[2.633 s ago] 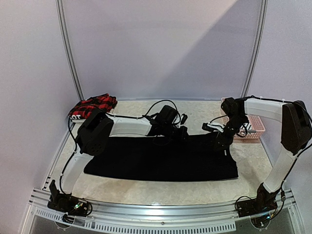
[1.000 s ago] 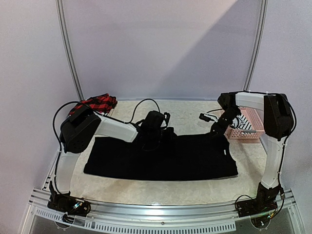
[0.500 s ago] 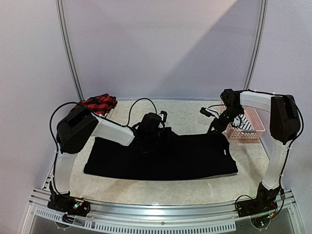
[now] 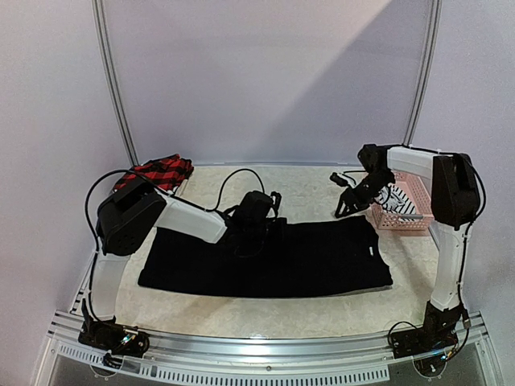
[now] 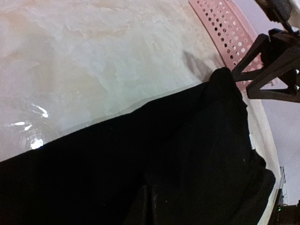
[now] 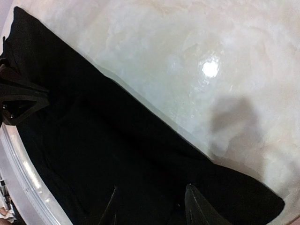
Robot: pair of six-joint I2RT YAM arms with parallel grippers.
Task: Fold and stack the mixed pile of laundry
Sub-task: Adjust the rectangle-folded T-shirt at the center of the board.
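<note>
Top external view: black shirt [image 4: 282, 261] lies flat left of the pink basket [image 4: 410, 211], right gripper [image 4: 346, 206] wide open, empty, beside it, left gripper [image 5: 146, 206] farther left, closed above shirt.

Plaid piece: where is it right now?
Top view: the red-and-black plaid piece lies at the table's far-left corner, behind the left arm and beyond the black T-shirt.

Black T-shirt [image 4: 273, 257] lies spread flat — plaid piece [image 4: 157, 173] bunched at far-left corner.
</note>
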